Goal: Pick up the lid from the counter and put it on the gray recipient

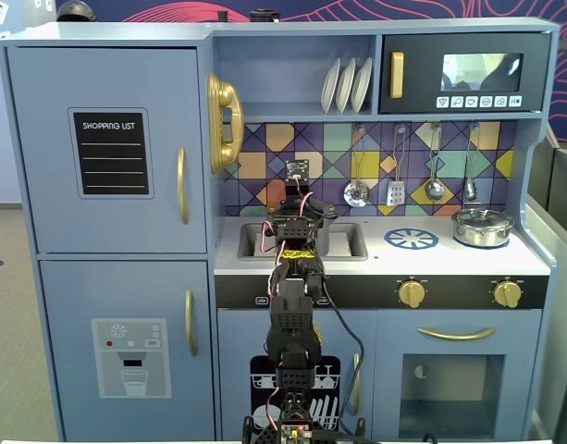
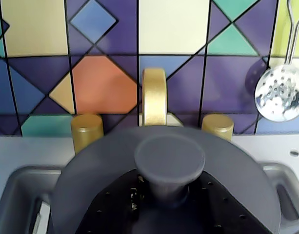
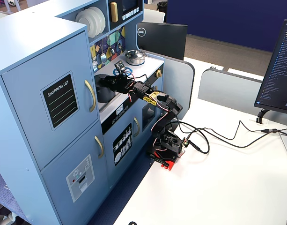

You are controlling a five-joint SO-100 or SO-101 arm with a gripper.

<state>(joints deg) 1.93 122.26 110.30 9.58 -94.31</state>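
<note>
In a fixed view, the toy kitchen has a fridge door (image 1: 105, 148) with a shopping list board on the left. Next to it hangs a gold phone (image 1: 223, 122). Below, in the middle, is the sink (image 1: 348, 242), and the arm (image 1: 292, 314) rises in front of it and reaches over it. The arm hides most of what is in the sink here. Further right on the counter there is a blue burner mark (image 1: 412, 239), and then the shiny silver pot (image 1: 482, 226) with its own lid, well apart from the sink.

In the wrist view, the sink edge (image 2: 12, 180) is at the left. Behind it stand a gold knob (image 2: 87, 131), the gold faucet (image 2: 154, 95) and a second gold knob (image 2: 217, 127). The lid (image 2: 90, 185) fills the lower middle, a dark gray disc with a round knob (image 2: 169, 158) in its center, over the sink. The gripper (image 2: 161, 214) is dark below the knob, but I cannot tell if it pinches the knob or is spread. At the right a skimmer (image 2: 280, 92) hangs on the tiled wall.

In the other fixed view, the gray pot (image 3: 104, 88) sits in the sink area, and the gripper (image 3: 111, 80) is just over it.
</note>
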